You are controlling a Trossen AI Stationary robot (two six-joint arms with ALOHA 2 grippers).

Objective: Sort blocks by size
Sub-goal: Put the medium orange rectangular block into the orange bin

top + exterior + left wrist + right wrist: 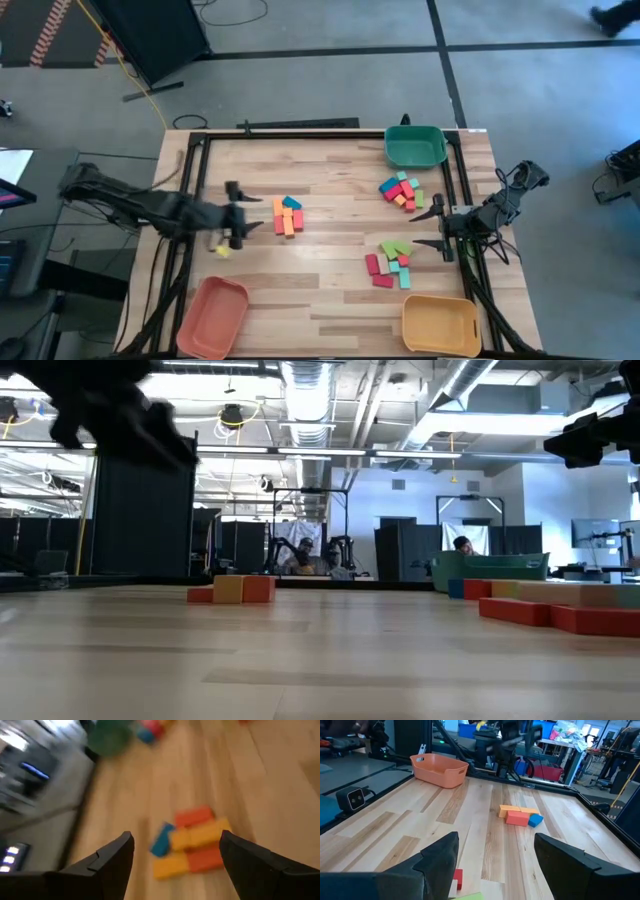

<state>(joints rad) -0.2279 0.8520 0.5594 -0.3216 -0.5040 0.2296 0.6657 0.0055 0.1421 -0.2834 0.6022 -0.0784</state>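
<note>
Green tray (pixel 415 147) — salmon tray (pixel 213 317) — yellow tray (pixel 441 324)

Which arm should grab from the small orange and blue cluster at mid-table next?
Left. The left gripper hangs open right beside that cluster, which shows in its wrist view. The right gripper, also open, sits across the table between the two bigger piles.

Left arm (pixel 120 415) smearing into dark blur in low view. Green tray (pixel 111 736) blurring in left wrist view, top edge cutting it off. Red block (pixel 457 879) hiding partly behind right gripper's finger. Distant people beyond desk too small to tell.
</note>
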